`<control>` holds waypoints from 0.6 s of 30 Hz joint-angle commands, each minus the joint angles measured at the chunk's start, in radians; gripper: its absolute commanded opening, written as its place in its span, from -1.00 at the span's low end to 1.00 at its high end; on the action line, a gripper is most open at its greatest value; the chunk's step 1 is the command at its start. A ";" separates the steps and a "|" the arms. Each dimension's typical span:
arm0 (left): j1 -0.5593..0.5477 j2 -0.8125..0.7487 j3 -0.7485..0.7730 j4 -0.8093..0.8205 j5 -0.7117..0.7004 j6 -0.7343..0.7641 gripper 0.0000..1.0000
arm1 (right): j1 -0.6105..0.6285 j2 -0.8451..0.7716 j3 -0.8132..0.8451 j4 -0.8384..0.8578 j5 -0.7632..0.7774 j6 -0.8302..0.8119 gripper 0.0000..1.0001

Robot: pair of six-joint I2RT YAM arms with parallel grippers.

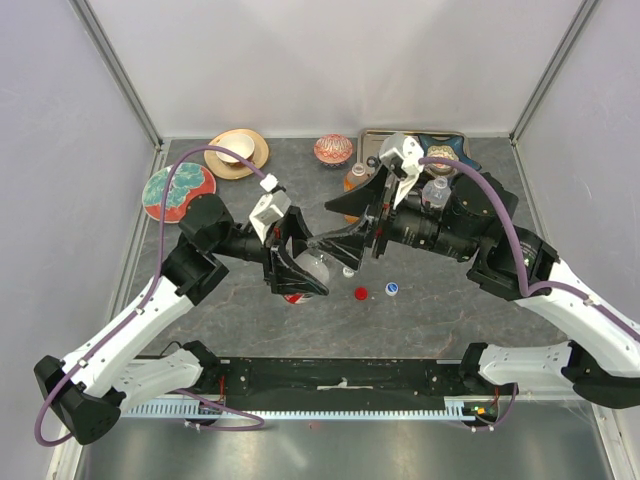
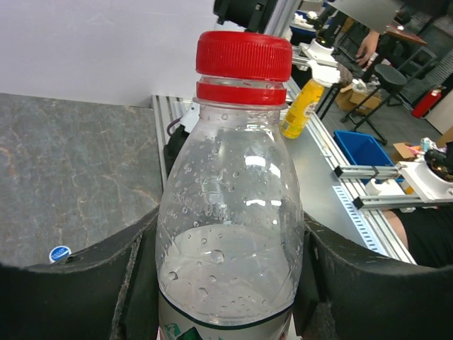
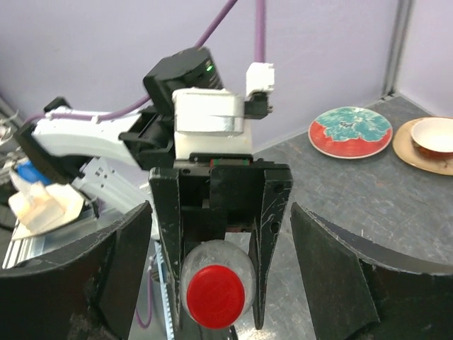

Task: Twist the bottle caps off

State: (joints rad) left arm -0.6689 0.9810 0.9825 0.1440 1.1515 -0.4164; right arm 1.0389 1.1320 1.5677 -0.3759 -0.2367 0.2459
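My left gripper (image 1: 298, 272) is shut on a clear bottle (image 2: 230, 212) and holds it by the body, a little water inside. Its red cap (image 2: 244, 57) is on the neck. My right gripper (image 3: 219, 212) faces the bottle top, jaws open wide. The red cap (image 3: 216, 296) lies between the right fingers (image 3: 333, 262) with clear gaps on both sides. In the top view the right gripper (image 1: 328, 246) meets the left one at the table's middle. An orange bottle (image 1: 355, 180) and another clear bottle (image 1: 436, 192) stand behind the right arm, partly hidden.
Loose caps lie on the table: a red one (image 1: 361, 293) and a blue one (image 1: 391, 289). At the back are a dark tray (image 1: 455, 140), a patterned bowl (image 1: 333, 149), a tan plate with a bowl (image 1: 237, 152) and a teal-red plate (image 1: 178, 191).
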 commanded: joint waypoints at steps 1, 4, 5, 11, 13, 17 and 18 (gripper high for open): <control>0.003 -0.019 0.022 -0.053 -0.132 0.096 -0.09 | 0.006 -0.012 0.058 0.032 0.183 0.084 0.71; 0.000 -0.036 0.015 -0.084 -0.313 0.174 -0.09 | 0.004 -0.003 0.086 -0.009 0.351 0.147 0.67; -0.006 -0.039 0.005 -0.084 -0.356 0.188 -0.09 | 0.004 0.002 0.087 -0.036 0.426 0.162 0.67; -0.038 -0.038 -0.027 -0.084 -0.668 0.286 -0.08 | 0.004 0.051 0.101 -0.103 0.568 0.227 0.66; -0.050 -0.038 -0.033 -0.078 -0.775 0.310 -0.09 | 0.004 0.069 0.104 -0.106 0.603 0.242 0.65; -0.089 -0.045 -0.045 -0.067 -0.924 0.349 -0.10 | 0.004 0.095 0.110 -0.112 0.654 0.260 0.66; -0.092 -0.044 -0.048 -0.063 -0.944 0.353 -0.10 | 0.004 0.106 0.111 -0.113 0.657 0.260 0.66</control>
State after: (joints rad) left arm -0.7361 0.9527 0.9443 0.0460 0.4301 -0.1612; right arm 1.0389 1.2190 1.6409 -0.4744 0.3313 0.4690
